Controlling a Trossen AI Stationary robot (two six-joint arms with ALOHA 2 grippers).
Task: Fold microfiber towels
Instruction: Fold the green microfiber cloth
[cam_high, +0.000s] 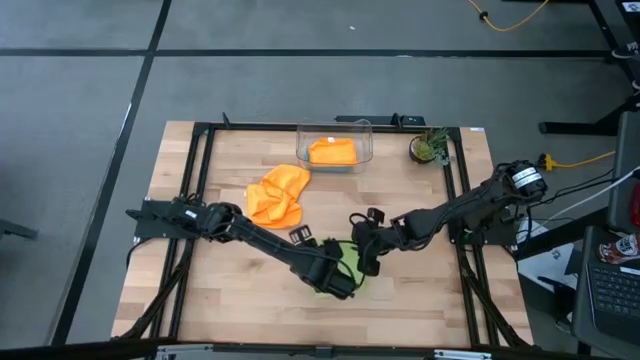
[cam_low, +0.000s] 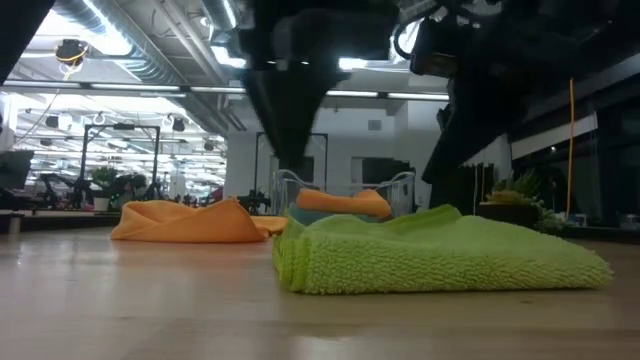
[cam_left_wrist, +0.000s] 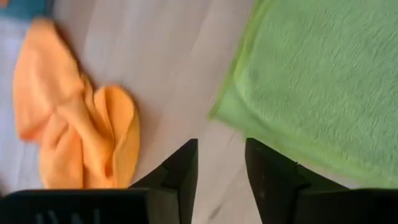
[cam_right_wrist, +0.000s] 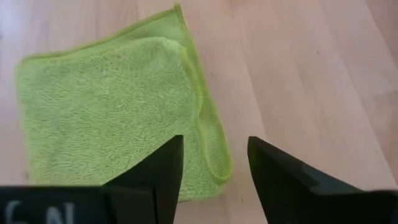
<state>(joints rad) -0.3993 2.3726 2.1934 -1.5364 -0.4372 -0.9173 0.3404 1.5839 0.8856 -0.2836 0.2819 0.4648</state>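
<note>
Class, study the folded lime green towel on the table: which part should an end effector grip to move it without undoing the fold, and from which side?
Grip the thick folded edge of the lime green towel, probably from above. There the layers curl together into one rounded lip, so one pinch catches them all. The open right end effector already hangs over that edge; the open left end effector hangs beside the towel.

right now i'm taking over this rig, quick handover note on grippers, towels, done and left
Left gripper: open, empty, above the green towel's edge.
Right gripper: open, empty, over the same towel.
Green towel: folded, flat at the table's front centre.
Crumpled orange towel: unfolded, mid-table.
Clear bin at the back: holds a folded orange towel, with something blue under it.
Left: fold the crumpled orange towel.
</note>
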